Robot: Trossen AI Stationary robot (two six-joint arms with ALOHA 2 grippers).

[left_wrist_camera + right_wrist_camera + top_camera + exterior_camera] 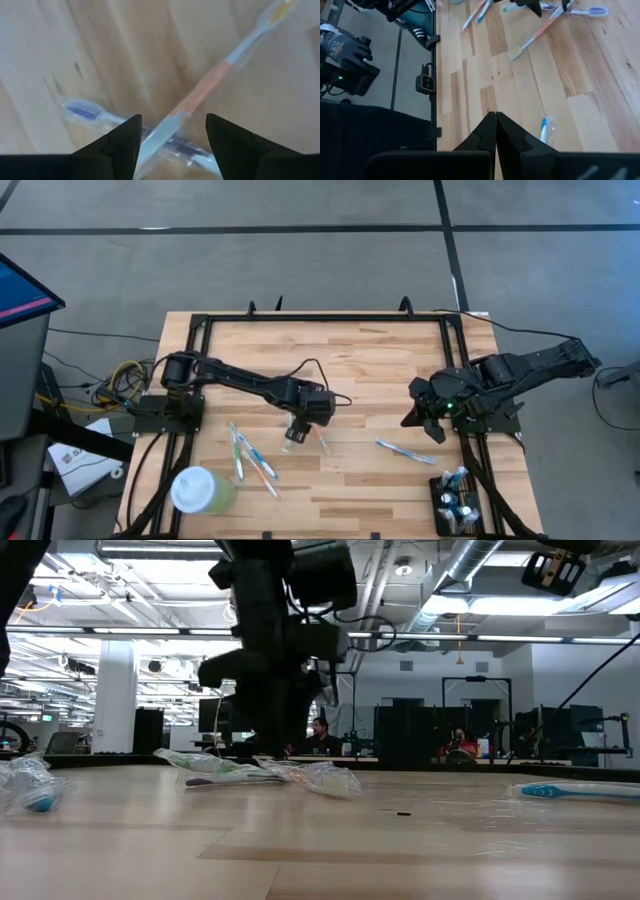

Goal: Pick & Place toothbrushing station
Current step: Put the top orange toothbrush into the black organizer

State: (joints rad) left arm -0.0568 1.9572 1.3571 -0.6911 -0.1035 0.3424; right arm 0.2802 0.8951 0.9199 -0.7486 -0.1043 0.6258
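Observation:
The toothbrushing station [455,502], a small black holder with several small things in it, stands at the table's near right corner. My left gripper [172,120] points down over the table's middle, open. Its fingers stand on either side of a wrapped, orange-handled toothbrush [200,92], which lies across a blue-bristled one [82,111]. From above, the left gripper [296,438] is far from the station. My right gripper [495,125] waits shut and empty, raised near the right edge [420,415].
Several more wrapped toothbrushes [250,457] lie left of my left gripper. Another one [405,450] lies between the arms. A pale green cup with a white lid [200,490] stands at the near left corner. A black frame [330,318] rims the table.

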